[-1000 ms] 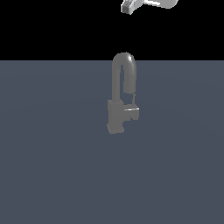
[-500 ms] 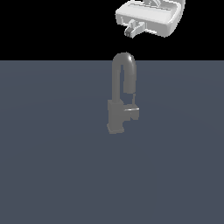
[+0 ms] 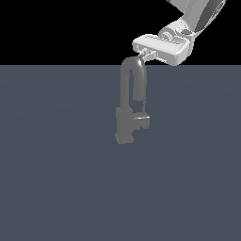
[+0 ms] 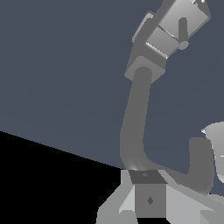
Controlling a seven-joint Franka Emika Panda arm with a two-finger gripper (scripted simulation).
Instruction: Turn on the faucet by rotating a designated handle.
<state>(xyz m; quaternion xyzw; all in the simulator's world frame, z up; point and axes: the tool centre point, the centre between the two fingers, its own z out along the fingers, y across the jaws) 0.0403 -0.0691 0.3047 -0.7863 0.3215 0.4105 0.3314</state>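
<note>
The faucet point(image 3: 132, 103) stands upright on the flat slate-blue worktop point(image 3: 56, 179), its long axis vertical. A tall pipe rises from a blocky base, bends over in an inverted U and comes down to an open end on the exterior view's right. It is matte grey all over, slightly paler than the worktop, and sits near the middle of the exterior view.

The handle point(image 3: 143, 117) is a thin upright lever on a short stub jutting sideways from the base toward the exterior view's right, roughly level, with a thin bright edge along its top. In the wrist view it shows as a small dark lever on the pale face of the base point(image 4: 183, 33), while the spout curves toward the camera.

The end effector point(image 3: 147, 54) hangs just above the top of the spout's bend, near it and well apart from the handle. Only pale grey parts of the gripper show in the wrist view, and whether the jaws are spread or closed cannot be told.

Half a second earlier the white hand was higher and clear of the spout; now it has dropped and shifted toward the bend. The faucet and handle have not moved.
</note>
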